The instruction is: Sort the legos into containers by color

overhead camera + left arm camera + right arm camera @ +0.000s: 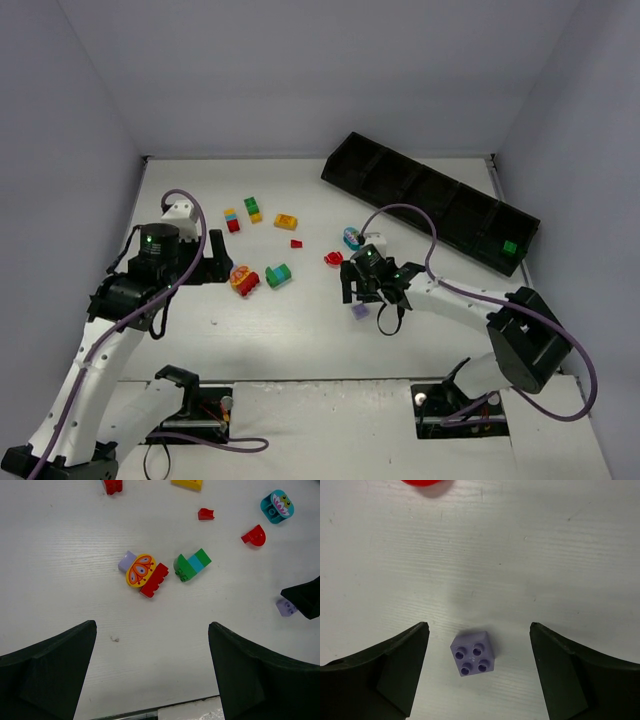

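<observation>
Black right gripper (479, 627) fingers fill the bottom corners of the right wrist view, their lower parts cut off by the frame. The jaws stand wide apart and grip nothing. Between them, touching neither, a small lilac two-by-two lego (473, 655) sits on the white table (545, 555), studs up. It is square, so it has no long axis, and it is turned slightly askew to the fingers. A red piece (422, 482) is cut off at the top edge. From the left wrist, the right arm's dark finger hides part of that lilac brick. The left gripper (152, 626) gapes fully too, empty, well short of a butterfly-printed stack (142, 573) and a green-and-blue stack (192, 565). Overhead, the long black tray (420, 195) lies diagonally at the far right, with one green brick (509, 247) in its end compartment. Its other compartments are too dark to read.
</observation>
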`<action>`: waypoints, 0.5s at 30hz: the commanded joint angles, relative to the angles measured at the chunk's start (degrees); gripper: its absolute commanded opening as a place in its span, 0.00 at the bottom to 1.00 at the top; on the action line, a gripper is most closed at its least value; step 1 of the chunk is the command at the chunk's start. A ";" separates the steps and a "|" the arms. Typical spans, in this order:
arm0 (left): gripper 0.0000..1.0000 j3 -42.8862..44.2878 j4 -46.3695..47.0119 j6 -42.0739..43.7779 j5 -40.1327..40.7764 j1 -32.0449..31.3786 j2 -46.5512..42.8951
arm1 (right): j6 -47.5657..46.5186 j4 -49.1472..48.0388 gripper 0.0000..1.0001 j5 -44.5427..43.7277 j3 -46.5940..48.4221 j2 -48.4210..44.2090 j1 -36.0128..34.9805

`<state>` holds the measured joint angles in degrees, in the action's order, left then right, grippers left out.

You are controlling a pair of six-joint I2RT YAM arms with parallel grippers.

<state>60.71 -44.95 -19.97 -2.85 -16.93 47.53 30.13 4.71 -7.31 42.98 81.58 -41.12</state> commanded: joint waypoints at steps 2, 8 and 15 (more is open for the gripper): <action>0.87 2.14 2.23 0.02 -0.84 -0.30 0.90 | 2.74 -1.90 0.75 -2.88 -0.97 1.74 -2.47; 0.87 2.05 2.41 0.02 -1.01 -0.30 1.78 | 4.93 -1.90 0.62 -3.24 -2.02 4.20 -5.37; 0.87 2.22 2.94 -0.07 -1.10 -0.30 2.83 | 6.52 -1.02 0.10 -6.92 -2.91 1.92 -6.07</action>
<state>60.71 -44.88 -19.99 -3.25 -16.93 49.67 34.98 3.20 -9.82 40.23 85.69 -46.98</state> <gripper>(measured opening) 0.868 0.336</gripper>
